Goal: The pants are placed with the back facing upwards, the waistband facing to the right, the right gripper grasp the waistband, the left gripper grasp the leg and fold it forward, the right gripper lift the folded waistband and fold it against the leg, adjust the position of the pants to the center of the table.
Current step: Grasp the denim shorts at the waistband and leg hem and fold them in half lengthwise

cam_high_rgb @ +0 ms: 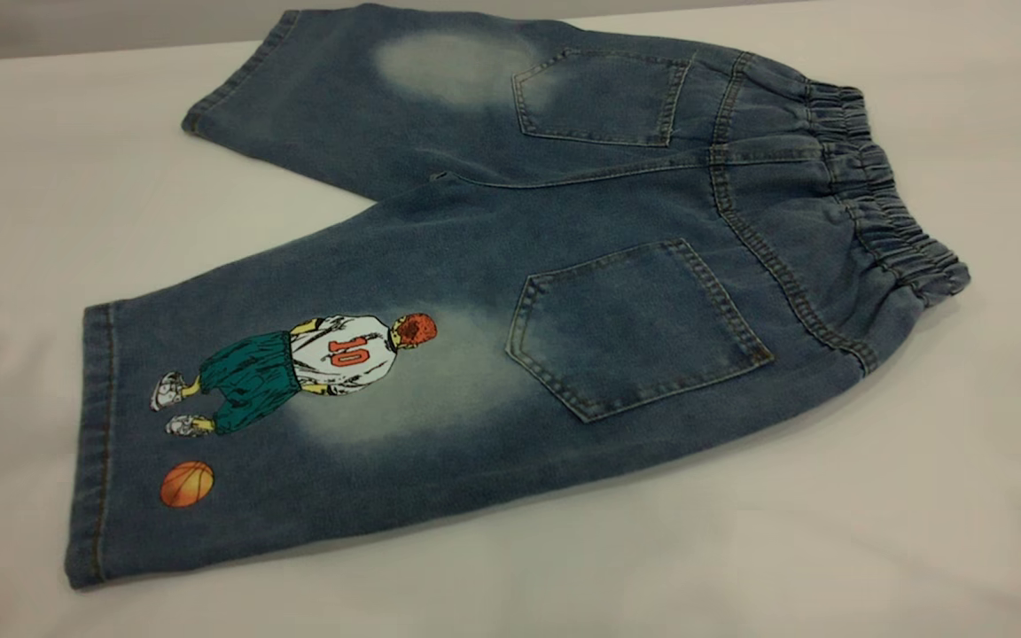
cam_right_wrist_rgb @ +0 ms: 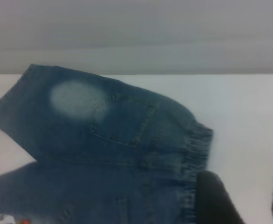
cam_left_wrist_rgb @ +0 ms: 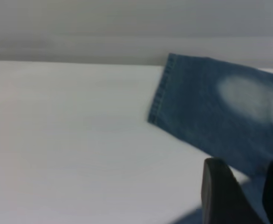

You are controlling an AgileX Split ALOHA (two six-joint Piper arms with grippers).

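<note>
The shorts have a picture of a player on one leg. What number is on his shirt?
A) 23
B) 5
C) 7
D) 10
D: the white shirt of the player printed on the leg of the pants carries a red 10, with an orange basketball printed near his feet.

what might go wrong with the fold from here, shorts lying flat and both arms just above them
1. The pants lie with their legs splayed apart, so folding the leg forward may leave the hems misaligned.
2. The elastic waistband is bunched; the right end effector hovering there might pinch only one layer.
3. The left end effector sits near the plain leg and could grab the wrong one.
</note>
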